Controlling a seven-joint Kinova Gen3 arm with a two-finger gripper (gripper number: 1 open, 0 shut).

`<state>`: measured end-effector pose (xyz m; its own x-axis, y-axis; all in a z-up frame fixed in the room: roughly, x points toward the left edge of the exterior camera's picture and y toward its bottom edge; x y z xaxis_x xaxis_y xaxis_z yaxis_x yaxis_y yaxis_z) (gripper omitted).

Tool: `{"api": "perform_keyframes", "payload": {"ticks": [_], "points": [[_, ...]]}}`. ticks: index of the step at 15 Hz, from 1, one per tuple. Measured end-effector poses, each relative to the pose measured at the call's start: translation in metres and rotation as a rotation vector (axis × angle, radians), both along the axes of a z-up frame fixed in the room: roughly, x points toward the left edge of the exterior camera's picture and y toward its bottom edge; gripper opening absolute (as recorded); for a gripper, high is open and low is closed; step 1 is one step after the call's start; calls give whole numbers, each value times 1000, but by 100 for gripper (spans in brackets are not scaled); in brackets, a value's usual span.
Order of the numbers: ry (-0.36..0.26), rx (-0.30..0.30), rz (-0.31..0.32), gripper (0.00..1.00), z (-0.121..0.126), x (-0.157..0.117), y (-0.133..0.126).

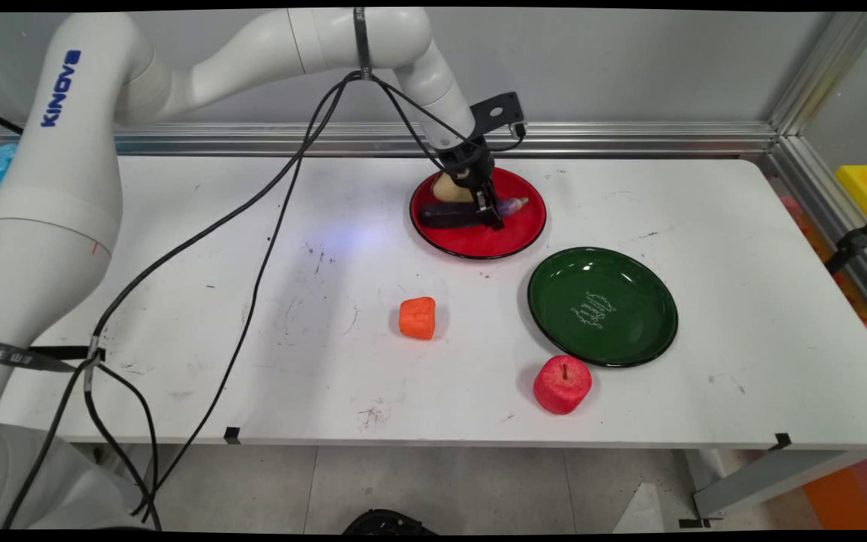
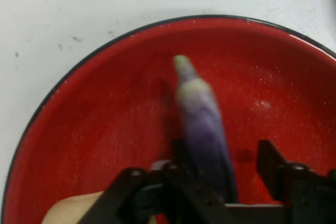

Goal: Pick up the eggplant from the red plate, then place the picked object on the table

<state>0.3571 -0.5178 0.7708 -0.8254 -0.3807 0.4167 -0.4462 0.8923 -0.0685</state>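
A purple eggplant [image 1: 454,217] with a pale tip lies in the red plate [image 1: 524,226] at the back of the table, next to a tan potato [image 1: 446,188]. My gripper [image 1: 491,214] is down in the plate, open, with its fingers on either side of the eggplant. In the hand view the eggplant [image 2: 202,108] runs up from between the fingers across the red plate [image 2: 105,129]. It lies against the left finger [image 2: 178,153], and a gap shows before the right finger [image 2: 268,156]. The potato [image 2: 68,211] peeks in at the bottom left.
A green plate [image 1: 629,278] sits right of centre with nothing in it. A red apple [image 1: 562,384] stands just in front of it. An orange carrot chunk [image 1: 418,318] lies mid-table. Black cables [image 1: 253,301] hang from the arm over the table's left half.
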Motion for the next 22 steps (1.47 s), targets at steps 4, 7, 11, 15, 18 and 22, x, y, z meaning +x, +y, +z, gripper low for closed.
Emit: {"api": "perform_keyframes", "payload": {"ticks": [4,7,11,15,18,22], "points": [[0,11,-5,0,-3,0,-1],[0,13,-7,0,-1,0,0],[9,12,-11,0,13,-4,2],[25,12,-16,0,31,-12,8],[36,16,-4,0,48,-17,18],[49,34,22,0,66,-18,42]]}}
